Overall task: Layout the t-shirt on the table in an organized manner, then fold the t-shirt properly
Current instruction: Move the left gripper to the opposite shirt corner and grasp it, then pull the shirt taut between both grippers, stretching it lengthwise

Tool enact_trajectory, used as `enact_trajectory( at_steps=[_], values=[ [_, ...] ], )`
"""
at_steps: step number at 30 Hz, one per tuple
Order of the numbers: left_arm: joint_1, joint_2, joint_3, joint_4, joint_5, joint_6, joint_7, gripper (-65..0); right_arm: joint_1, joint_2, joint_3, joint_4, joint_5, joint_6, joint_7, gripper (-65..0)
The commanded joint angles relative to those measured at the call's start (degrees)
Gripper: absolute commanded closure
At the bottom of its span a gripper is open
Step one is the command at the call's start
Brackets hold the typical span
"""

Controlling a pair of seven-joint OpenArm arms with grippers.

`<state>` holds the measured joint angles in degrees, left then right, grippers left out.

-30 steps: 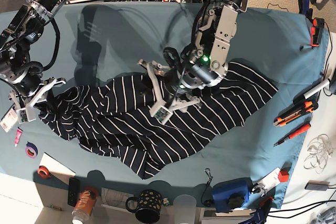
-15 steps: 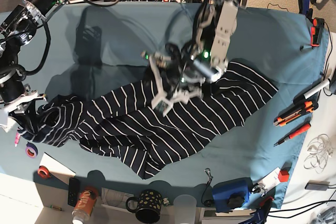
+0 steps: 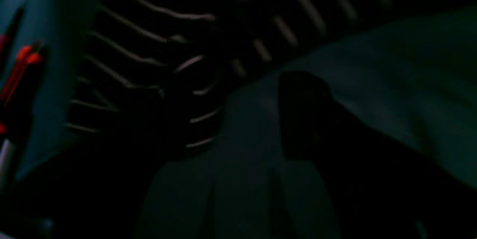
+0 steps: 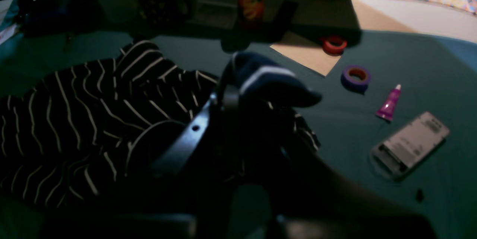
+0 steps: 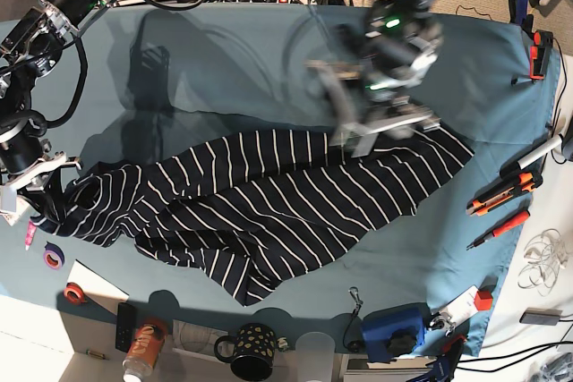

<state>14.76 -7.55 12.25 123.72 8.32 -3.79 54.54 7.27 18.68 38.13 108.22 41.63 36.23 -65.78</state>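
Cloth is bunched in the right claw, which is clamped on a corner of the shirt at the left edge of the counter; in the right wrist view a navy fold with one white stripe is seen pinched there. The shirt is spread in a crumpled diagonal band across the middle of the counter, from that held corner to a free end at the right, with a loose flap hanging toward the near edge. The left claw is blurred in the base view above the far right part of the shirt; its jaws are stood wide apart and nothing is held in them.

Laying out, not folding, is judged to be the step in hand. It would be done well if the free end at the right were taken by the left claw at a seam or hem, not mid-panel, and drawn away from the held corner until the stripes run straight. The near flap should then be smoothed flat. Tape rolls and tube near the left corner should be kept clear of the cloth.
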Motion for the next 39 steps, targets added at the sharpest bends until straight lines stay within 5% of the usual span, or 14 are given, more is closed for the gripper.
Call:
enact_trajectory(
  at_steps=[1,7,15,27,36,39],
  values=[
    [-0.3,-0.5,-1.7,1.2,-0.9,0.6,-1.7,-34.5,1.0,1.0,0.2,0.7,0.7,0.2,1.5,0.0],
    [-0.3,-1.8,-17.8,-0.5,-17.2,-0.8,-0.6,-34.5,1.0,1.0,0.2,0.7,0.8,0.2,0.4,0.0],
    [-0.3,-0.3,-35.1,-10.5,-44.8,-12.2,4.6,-34.5,0.9,1.0,0.2,0.7,0.8,0.2,-0.2,0.0],
    [-1.7,1.2,-36.3,-21.8,-45.5,-12.7,1.4,-34.5,0.2,0.9,0.2,0.7,0.8,0.2,-0.5,0.0],
    [-10.8,1.2,-36.3,-29.1,-46.0,-12.8,1.3,-34.4,0.2,0.9,0.2,0.7,0.8,0.2,-0.5,0.0],
    [-14.2,1.2,-36.3,-31.8,-44.9,-12.8,1.0,-24.7,0.2,0.9,0.2,0.7,0.8,0.2,-0.5,0.0]
  ],
)
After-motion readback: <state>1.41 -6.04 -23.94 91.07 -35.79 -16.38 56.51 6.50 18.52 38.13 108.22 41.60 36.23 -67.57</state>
